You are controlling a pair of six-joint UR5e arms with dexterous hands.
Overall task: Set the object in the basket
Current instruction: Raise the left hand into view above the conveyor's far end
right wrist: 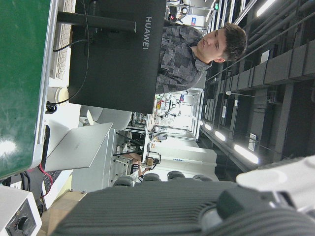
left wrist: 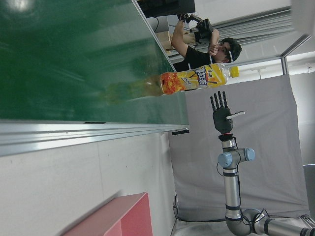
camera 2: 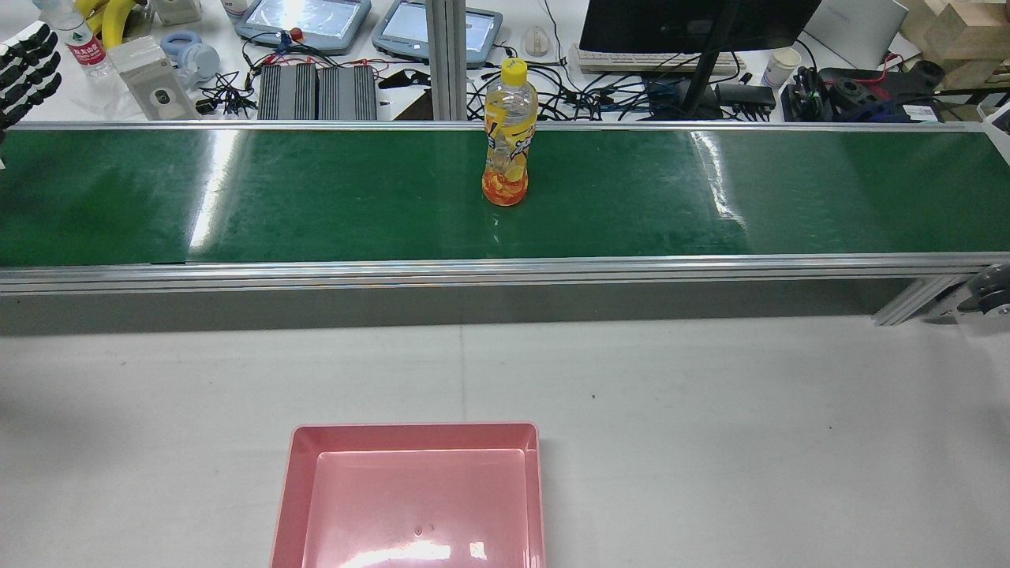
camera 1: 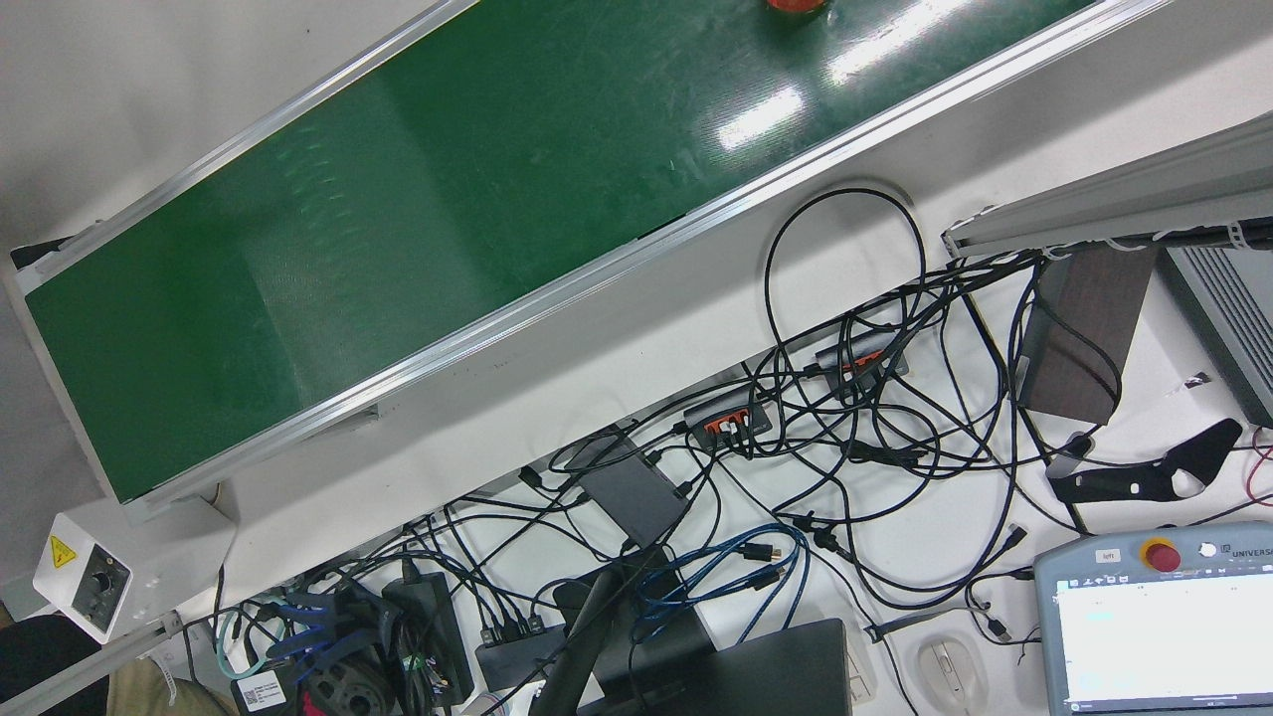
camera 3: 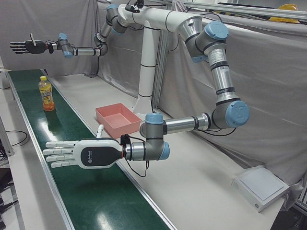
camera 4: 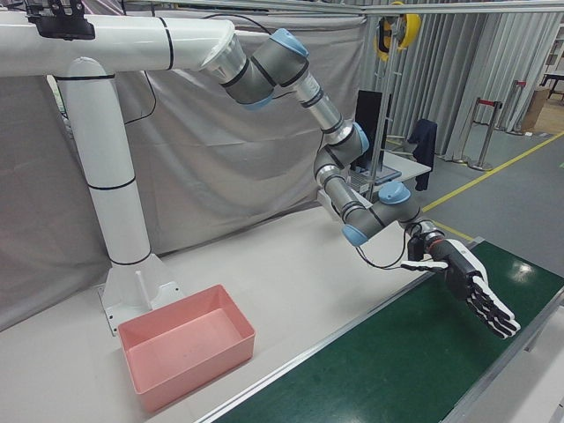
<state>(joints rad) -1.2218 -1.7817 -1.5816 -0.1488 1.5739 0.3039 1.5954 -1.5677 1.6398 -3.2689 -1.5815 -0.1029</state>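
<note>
Layout of the station: the yellow-capped clear plastic drink bottle (camera 2: 507, 138) stands upright on the long green conveyor belt (camera 2: 316, 197), about midway along it. The shallow pink plastic basket (camera 2: 410, 430) sits on the white table (camera 2: 710, 410) on the robot's side of the belt, well apart from the bottle. The white-backed left hand (camera 3: 79, 153) and the dark-palmed right hand (camera 3: 29, 46) lie toward opposite ends of the belt, apparently above it, with the bottle between them.

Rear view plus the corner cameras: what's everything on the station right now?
drink bottle: one, orange-yellow, upright mid-belt
basket: one, pink, empty, on the white table
conveyor belt: one, green, across the table's far side
teach pendants: two, grey-blue, desk beyond the belt
monitor: one, black, same desk
people: two, one in a dark patterned shirt, behind the monitor, one in a black shirt
left hand: one, white, open, over the belt
right hand: one, dark palm, open, raised over the belt
</note>
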